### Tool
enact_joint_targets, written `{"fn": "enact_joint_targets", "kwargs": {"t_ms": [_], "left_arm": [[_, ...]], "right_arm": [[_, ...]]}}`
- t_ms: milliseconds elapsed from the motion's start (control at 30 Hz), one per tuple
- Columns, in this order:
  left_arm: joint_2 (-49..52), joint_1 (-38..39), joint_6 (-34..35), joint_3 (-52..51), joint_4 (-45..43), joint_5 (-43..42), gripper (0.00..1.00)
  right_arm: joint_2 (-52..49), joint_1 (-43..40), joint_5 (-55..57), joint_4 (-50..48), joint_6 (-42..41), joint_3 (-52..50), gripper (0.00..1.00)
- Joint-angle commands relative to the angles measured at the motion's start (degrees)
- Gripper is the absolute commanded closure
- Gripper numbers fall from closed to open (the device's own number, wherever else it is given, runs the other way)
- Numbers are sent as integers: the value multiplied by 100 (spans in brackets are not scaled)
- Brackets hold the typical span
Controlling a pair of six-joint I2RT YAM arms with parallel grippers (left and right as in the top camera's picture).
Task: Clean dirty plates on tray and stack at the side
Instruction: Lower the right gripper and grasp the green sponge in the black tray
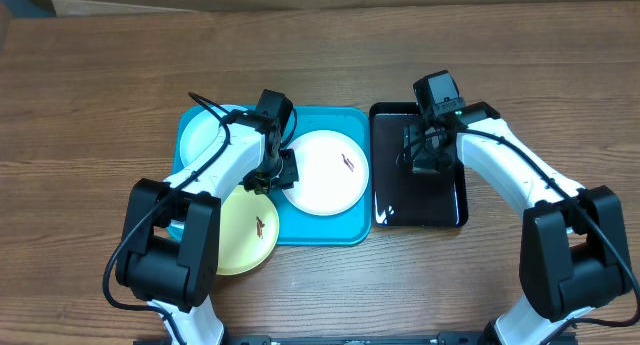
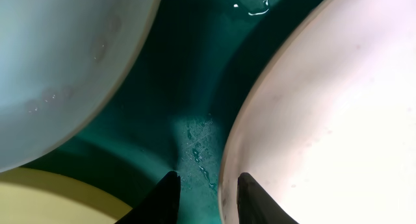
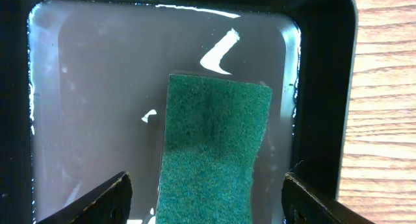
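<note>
Bare tray shows between white plate and blue plate.

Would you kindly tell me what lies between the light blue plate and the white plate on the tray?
Only bare, wet tray floor, seen in the left wrist view; overhead, the left tool hangs above that gap.

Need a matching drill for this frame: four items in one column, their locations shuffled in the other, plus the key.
Items
1. white plate
2. light blue plate
3. yellow plate
4. green sponge

Places
A. inside the black tray
B. overhanging the near-left edge of the teal tray
C. teal tray's far-left corner
D. teal tray's right half

Pairs: 1-D, 2-C, 3-B, 4-A
</note>
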State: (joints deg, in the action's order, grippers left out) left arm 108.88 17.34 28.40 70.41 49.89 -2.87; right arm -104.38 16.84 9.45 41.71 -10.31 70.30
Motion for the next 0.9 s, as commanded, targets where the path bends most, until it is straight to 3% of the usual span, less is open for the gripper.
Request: {"fn": "enact_joint_targets", "kwargs": {"t_ms": [0,367,867], "left_arm": [[50,33,59,-68,-11,72,69],[50,33,57,-68,-13,72,68],[50,33,57,-68,-24,72,68]], "right_arm": [[-28,-37,81,-129,-42,-160,25],[-28,-35,81,-684,-42,-619,26],[-35,-35,-52,-1128,-44,-800,37]]}}
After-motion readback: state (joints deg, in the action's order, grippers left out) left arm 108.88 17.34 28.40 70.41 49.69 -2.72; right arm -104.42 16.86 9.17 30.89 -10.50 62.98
